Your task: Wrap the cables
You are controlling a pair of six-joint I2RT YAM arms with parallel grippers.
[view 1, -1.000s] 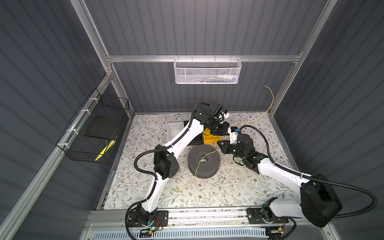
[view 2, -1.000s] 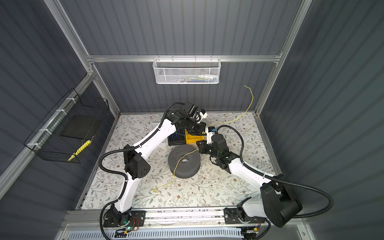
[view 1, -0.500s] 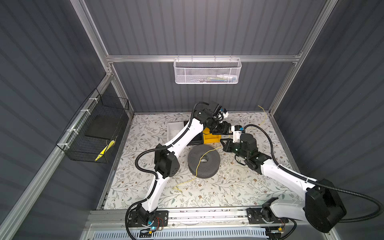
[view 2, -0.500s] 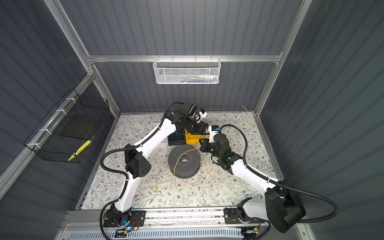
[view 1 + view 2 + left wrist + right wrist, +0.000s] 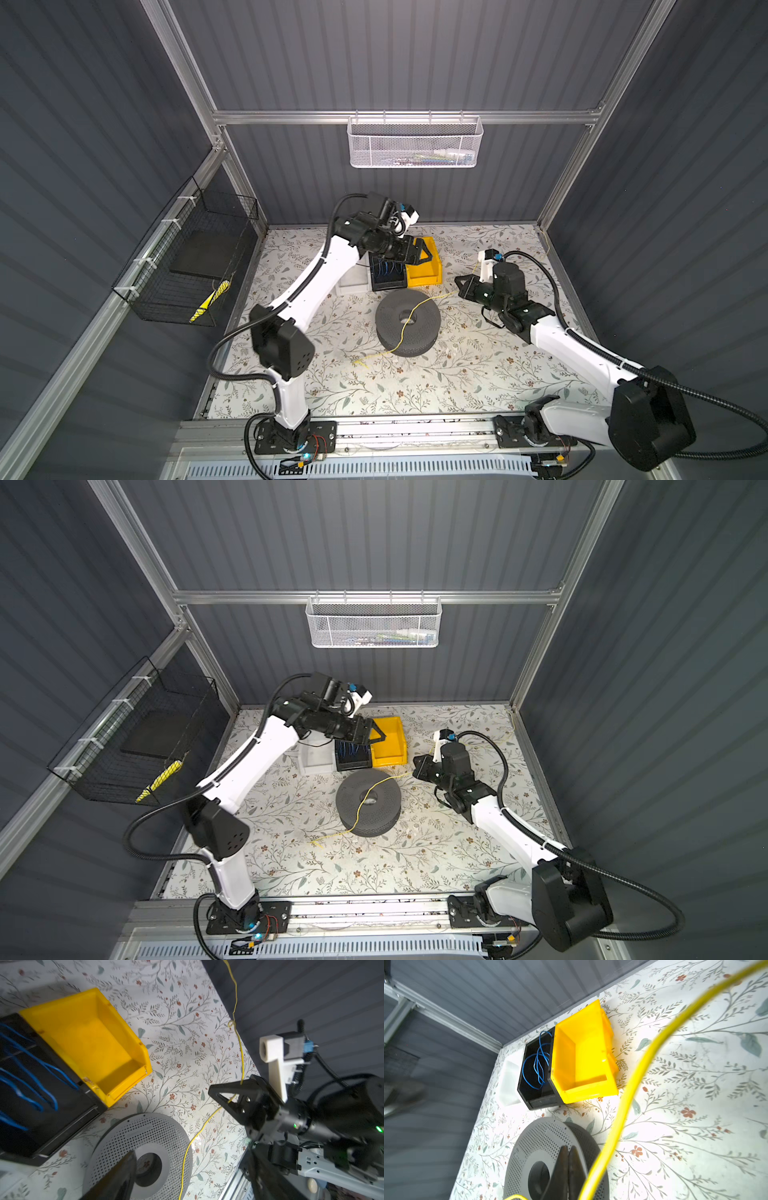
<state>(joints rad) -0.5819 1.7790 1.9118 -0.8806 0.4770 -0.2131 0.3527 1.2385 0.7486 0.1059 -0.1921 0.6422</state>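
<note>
While the left gripper (image 5: 419, 261) hangs over the bins at the back of the floral table (image 5: 457, 374), we see its jaws spread wide w/ nothing btw them. In the left wrist view both of its fingers (image 5: 122, 1176) show, at the frame's bottom edge. It sits above the seam where the black bin (image 5: 388, 276) meets the yellow bin (image 5: 426, 278). It touches neither. The black bin holds loose blue wires (image 5: 538, 1068), & a white bin (image 5: 352, 284) stands just beside it on the other side.

We find the right gripper (image 5: 458, 283) low, just right of the grey spool (image 5: 426, 320) & pointing toward it, fingers pressed together. The yellow wire (image 5: 635, 1080) is pinched btw them. In the left wrist view it drops to the fingers, shows through the cut-out of the near finger & exits toward the spool.

The spool lies flat at table ctr, near the bins but apart from them. One free wire end rests on the table front-left of the spool. From there the wire climbs the spool's side, crosses the top past the hub hole, leaves over the far-right rim & rises to the right gripper. So it's draped across the spool, not wound around it. Past the gripper it runs off toward the back right corner, close along the wall.
</note>
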